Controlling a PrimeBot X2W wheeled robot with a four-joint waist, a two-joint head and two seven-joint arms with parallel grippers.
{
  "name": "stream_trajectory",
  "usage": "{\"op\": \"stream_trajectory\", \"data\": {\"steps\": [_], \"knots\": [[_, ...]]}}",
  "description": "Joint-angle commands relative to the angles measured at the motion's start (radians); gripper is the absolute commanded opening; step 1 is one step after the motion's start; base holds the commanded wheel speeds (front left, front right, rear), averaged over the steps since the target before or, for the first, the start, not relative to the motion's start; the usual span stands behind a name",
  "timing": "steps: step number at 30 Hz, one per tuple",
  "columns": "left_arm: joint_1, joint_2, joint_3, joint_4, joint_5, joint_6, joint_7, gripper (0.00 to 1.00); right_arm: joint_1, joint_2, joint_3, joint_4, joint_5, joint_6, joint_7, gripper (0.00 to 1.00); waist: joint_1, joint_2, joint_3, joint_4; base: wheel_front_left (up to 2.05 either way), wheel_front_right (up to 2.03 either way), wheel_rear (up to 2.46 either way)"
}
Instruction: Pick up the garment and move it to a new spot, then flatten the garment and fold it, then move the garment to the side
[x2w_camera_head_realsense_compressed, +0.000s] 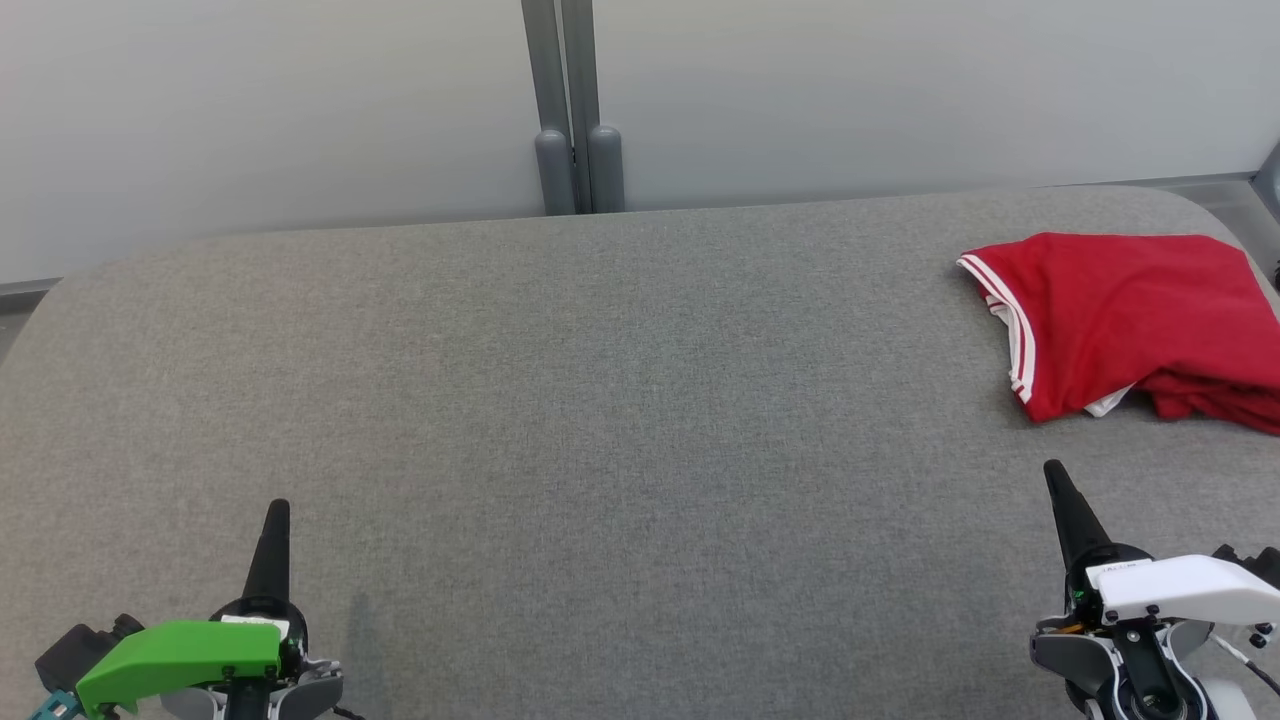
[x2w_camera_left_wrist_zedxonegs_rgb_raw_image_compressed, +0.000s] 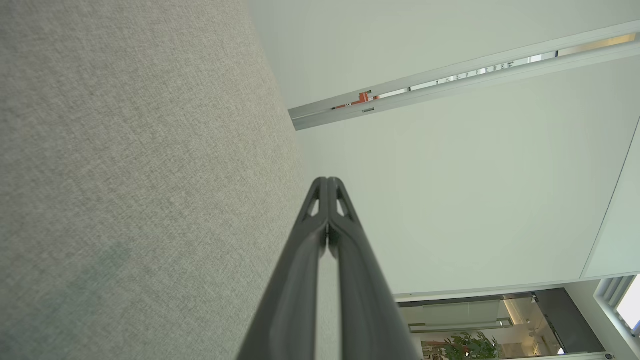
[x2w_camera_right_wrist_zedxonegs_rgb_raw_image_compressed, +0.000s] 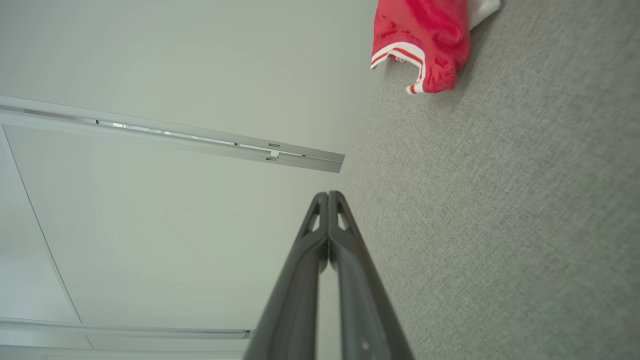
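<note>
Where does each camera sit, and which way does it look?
Head view: on the head, facing down at the grey surface; left gripper and right gripper show.
Left wrist view: on the left wrist, facing along its shut fingers, surface and wall.
Right wrist view: likewise; shares the red garment with the head view.

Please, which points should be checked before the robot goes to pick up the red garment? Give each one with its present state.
1. Garment found, at the table's far right: ok.
2. Whole garment inside head view: not ok, its right part is cut off.
3. Right gripper empty: ok.
4. Right gripper open for a grasp: not ok, shut.
5. Left gripper empty and shut: ok.
6. Nothing between right gripper and garment: ok.
</note>
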Motion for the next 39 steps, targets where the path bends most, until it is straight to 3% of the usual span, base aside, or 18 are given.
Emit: {"op": "stream_trajectory", "data": {"steps": [1, 32, 39], "knots": [[-0.023, 0.008, 0.005, -0.008, -0.024, -0.005, 0.006, 0.0, -0.02, -0.006, 0.001, -0.001, 0.026, 0.001, 0.007, 0.0, 0.0, 0.0, 0.0, 0.0, 0.0, 0.0, 0.0], [-0.063, 0.009, 0.026, -0.014, -0.237, -0.02, 0.062, 0.0, -0.059, -0.008, 0.006, 0.014, 0.268, 0.0, 0.065, 0.0, 0.0, 0.0, 0.005, -0.001, 0.0, 0.0, 0.0], [-0.061, 0.009, 0.026, -0.014, -0.241, -0.02, 0.066, 0.0, -0.057, -0.008, 0.006, 0.015, 0.275, 0.0, 0.066, 0.0, 0.0, 0.0, 0.005, -0.001, 0.0, 0.0, 0.0]]}}
